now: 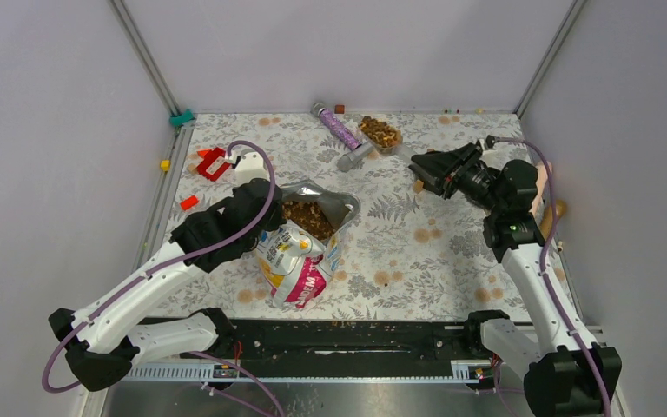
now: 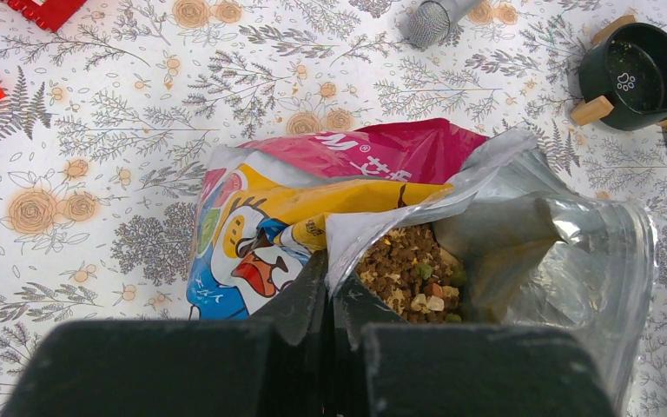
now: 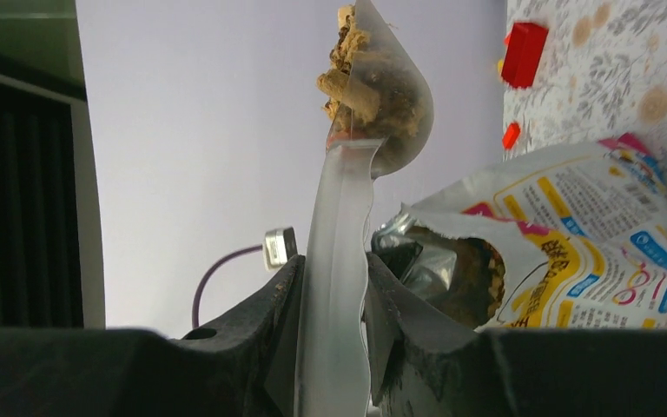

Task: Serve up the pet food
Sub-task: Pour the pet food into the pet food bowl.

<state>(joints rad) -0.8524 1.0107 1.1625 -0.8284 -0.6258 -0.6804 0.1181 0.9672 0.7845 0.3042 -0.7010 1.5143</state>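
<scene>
The pet food bag (image 1: 300,261) lies near the table's centre-left with its silver-lined mouth open, and brown kibble (image 1: 310,217) shows inside. My left gripper (image 2: 330,278) is shut on the bag's (image 2: 313,200) torn rim, right beside the kibble (image 2: 404,269). My right gripper (image 3: 330,269) is shut on the handle of a clear scoop (image 3: 373,95), rolled on its side. The scoop holds kibble (image 3: 356,82) and hangs at the back centre (image 1: 379,132). A round black bowl (image 2: 634,74) with a paw print stands empty to the right of the bag, close by the right gripper (image 1: 419,165).
A purple glitter tube (image 1: 337,129) with a mesh end (image 2: 434,19) lies beside the scoop. Red blocks (image 1: 212,162) and an orange one (image 1: 188,201) sit at the left edge. A few tiny bits are scattered along the far edge. Grey walls close in three sides.
</scene>
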